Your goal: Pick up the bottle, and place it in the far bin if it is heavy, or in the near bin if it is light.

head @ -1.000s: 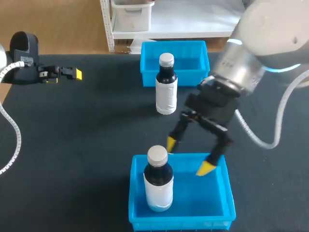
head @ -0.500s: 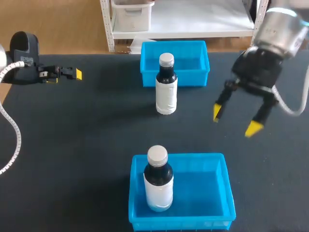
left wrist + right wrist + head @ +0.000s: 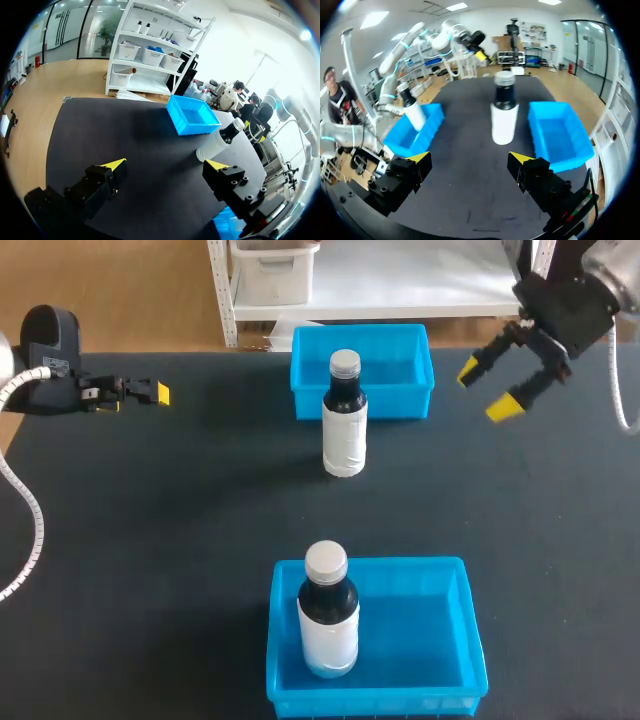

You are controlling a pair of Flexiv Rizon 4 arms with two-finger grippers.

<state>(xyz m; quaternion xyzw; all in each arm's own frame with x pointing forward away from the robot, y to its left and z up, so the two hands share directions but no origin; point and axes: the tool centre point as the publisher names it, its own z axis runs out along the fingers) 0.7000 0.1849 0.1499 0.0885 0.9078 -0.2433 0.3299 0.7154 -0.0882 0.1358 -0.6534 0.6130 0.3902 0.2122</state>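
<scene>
Bottle upright before far bin, second bottle upright in near bin

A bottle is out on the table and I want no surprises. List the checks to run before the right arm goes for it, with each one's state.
1. The bottle stands upright in front of the far bin, nothing touching it: ok.
2. The right gripper is open and empty: ok.
3. The right gripper is at the bottle: not ok, it hangs well off to the bottle's right.
4. The far bin has room: ok, it looks empty.
5. The near bin has room: ok, the second bottle stands at its left side.
6. Bottle heavy or light: cannot tell.
</scene>
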